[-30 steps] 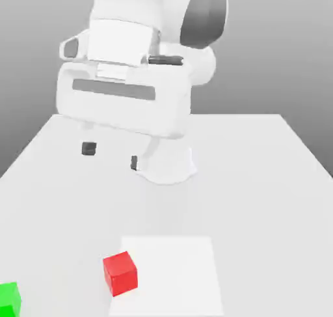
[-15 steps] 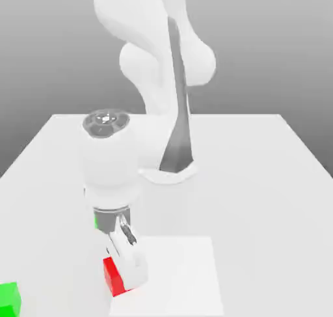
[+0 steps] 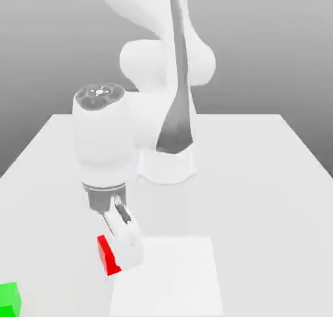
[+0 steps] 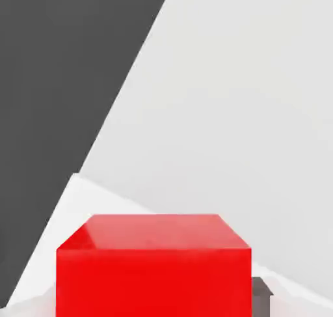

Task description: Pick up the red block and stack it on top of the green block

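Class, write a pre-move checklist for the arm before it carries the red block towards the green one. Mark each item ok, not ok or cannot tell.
1. Gripper closed on the red block: ok.
2. Red block raised, higher in the exterior view than half a second ago: ok.
3. Green block with nothing stacked on it: ok.
4. Red block above the green block: not ok, it is off to the exterior view's right.
5. Whole green block within the exterior view: not ok, the picture's edge cuts it.
6. Grip firm enough to carry: cannot tell.
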Robot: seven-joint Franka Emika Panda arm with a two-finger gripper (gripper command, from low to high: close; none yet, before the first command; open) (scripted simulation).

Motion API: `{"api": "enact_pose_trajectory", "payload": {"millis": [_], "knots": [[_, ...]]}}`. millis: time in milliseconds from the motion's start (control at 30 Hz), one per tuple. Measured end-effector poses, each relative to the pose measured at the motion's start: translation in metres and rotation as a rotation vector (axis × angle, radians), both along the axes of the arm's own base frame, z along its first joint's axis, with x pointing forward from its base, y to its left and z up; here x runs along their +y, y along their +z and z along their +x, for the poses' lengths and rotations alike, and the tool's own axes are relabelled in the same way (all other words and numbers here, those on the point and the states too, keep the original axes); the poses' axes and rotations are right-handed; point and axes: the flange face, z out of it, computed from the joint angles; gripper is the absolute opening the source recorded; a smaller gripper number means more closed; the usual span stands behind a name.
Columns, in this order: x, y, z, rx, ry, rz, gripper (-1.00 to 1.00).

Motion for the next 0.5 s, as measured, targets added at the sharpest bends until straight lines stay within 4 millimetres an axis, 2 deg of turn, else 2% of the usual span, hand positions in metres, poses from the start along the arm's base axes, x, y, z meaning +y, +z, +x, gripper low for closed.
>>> {"api": "enact_pose_trajectory", "payload": {"millis": [133, 267, 333, 400, 433, 500], "knots": [[-0.065, 0.012, 0.022, -0.001, -0.066, 0.003, -1.00], [-0.135, 0.025, 0.033, 0.001, -0.128, -0.002, -1.00], [-0.152, 0.011, 0.035, 0.002, -0.142, -0.004, -1.00], [-0.156, -0.018, 0.035, 0.002, -0.146, -0.005, -1.00], [-0.157, -0.030, 0.035, 0.002, -0.146, -0.005, 1.00], [-0.157, -0.030, 0.035, 0.002, -0.146, -0.005, 1.00]]}}
